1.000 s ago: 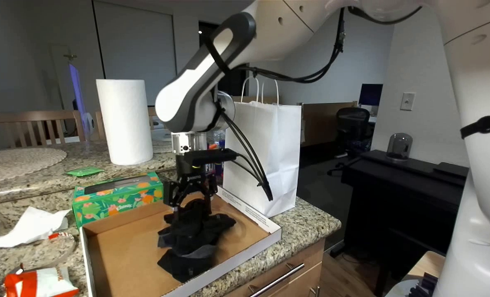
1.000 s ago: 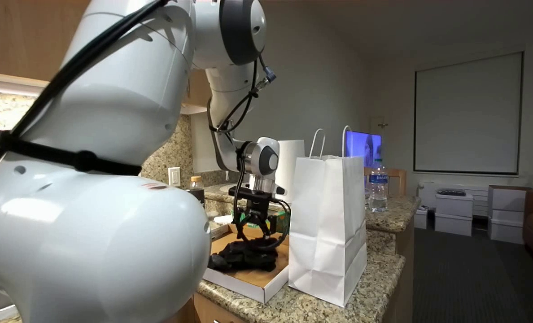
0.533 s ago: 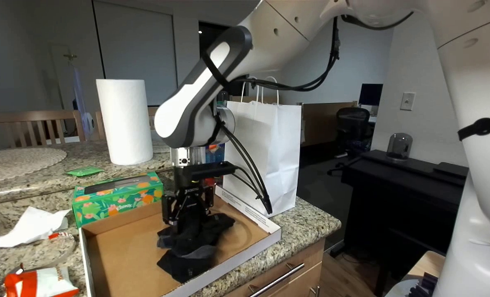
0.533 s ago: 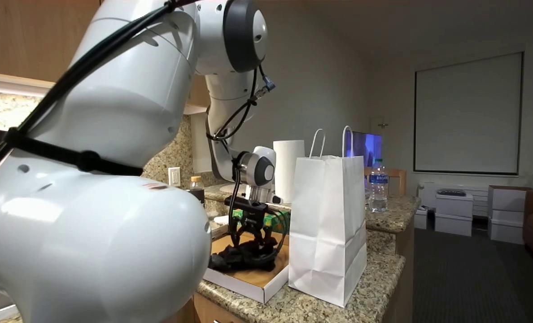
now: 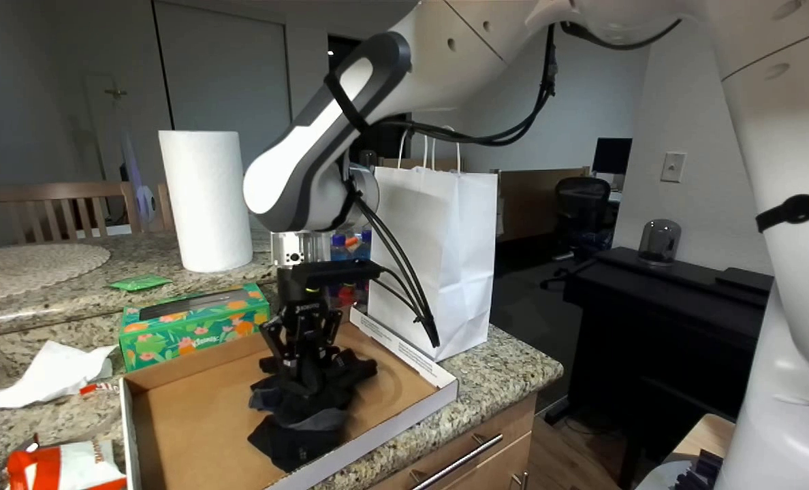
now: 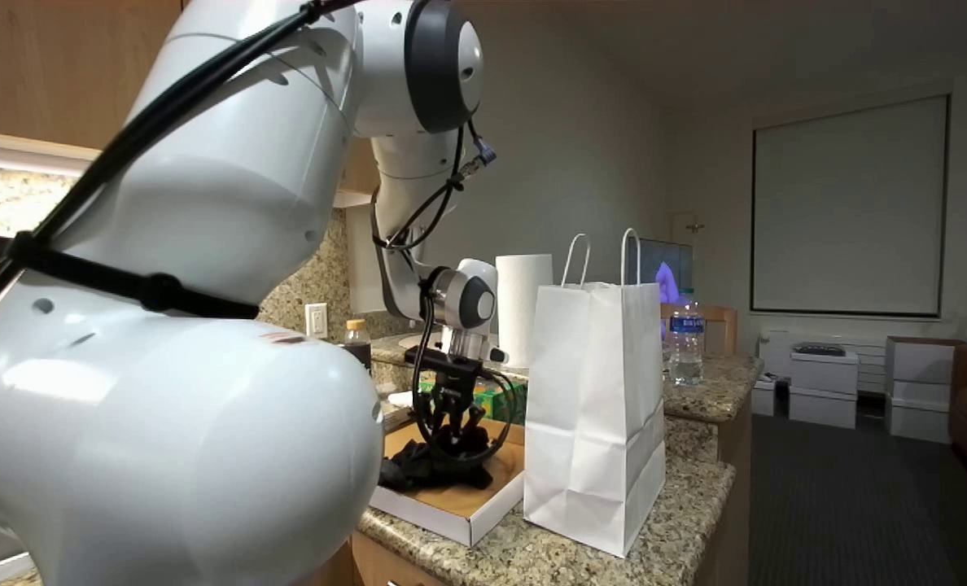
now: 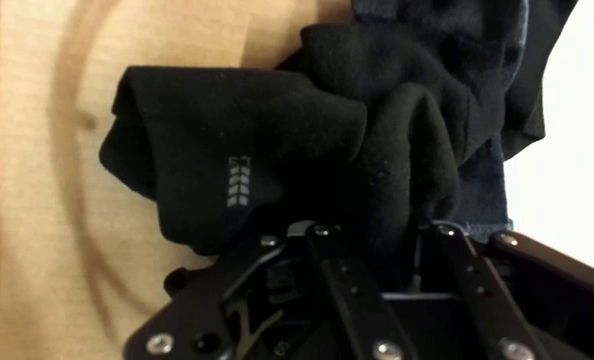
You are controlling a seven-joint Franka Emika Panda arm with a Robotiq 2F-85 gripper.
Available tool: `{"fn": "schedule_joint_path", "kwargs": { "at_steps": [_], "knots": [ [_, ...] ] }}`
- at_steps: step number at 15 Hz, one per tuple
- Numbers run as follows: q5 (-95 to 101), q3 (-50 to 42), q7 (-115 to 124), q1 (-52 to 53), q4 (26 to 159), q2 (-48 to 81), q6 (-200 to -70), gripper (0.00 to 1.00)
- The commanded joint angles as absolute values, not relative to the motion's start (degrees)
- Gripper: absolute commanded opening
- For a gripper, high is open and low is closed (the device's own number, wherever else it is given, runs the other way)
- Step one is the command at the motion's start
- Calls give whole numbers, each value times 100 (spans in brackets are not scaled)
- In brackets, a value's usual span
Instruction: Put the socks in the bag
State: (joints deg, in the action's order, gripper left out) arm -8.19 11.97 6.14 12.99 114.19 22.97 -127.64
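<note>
I've got the gripper [image 5: 307, 364] pointing down over the box, jaws drawn in and pinching a bunch of the black socks [image 5: 312, 408]. Tips are sunk in cloth, so grip depth is hidden.

Socks are heaped in the shallow cardboard box [image 5: 200, 422] on the stone counter [image 5: 506, 367]. Wrist view: folds of fabric right up against the jaws, a pale printed mark [image 7: 238, 181] on one sock. Can't count them.

White paper bag [image 5: 445, 252] is upright just beside the box, handles up, in both exterior views; can't see into it.

Rest: tissue box [image 5: 193, 323] at the box's far side, paper towel roll [image 5: 207, 201] upright on the raised ledge [image 5: 146, 252], red-and-white packet [image 5: 67, 466] and crumpled tissue [image 5: 43, 381] on the counter. In an exterior view, water bottle [image 6: 686, 354] stands beyond the bag.
</note>
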Motion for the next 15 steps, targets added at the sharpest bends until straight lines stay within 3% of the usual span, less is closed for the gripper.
{"fn": "schedule_joint_path", "kwargs": {
  "at_steps": [1,4,8,15],
  "knots": [
    [-904,1222,625,1320,11175,2292,-12458,9],
    [-814,1230,615,1358,10973,2205,-12114,5],
    [-730,1228,609,1387,10631,1975,-11411,8],
    [-672,1244,578,1415,9397,1509,-9175,8]
  ]
}}
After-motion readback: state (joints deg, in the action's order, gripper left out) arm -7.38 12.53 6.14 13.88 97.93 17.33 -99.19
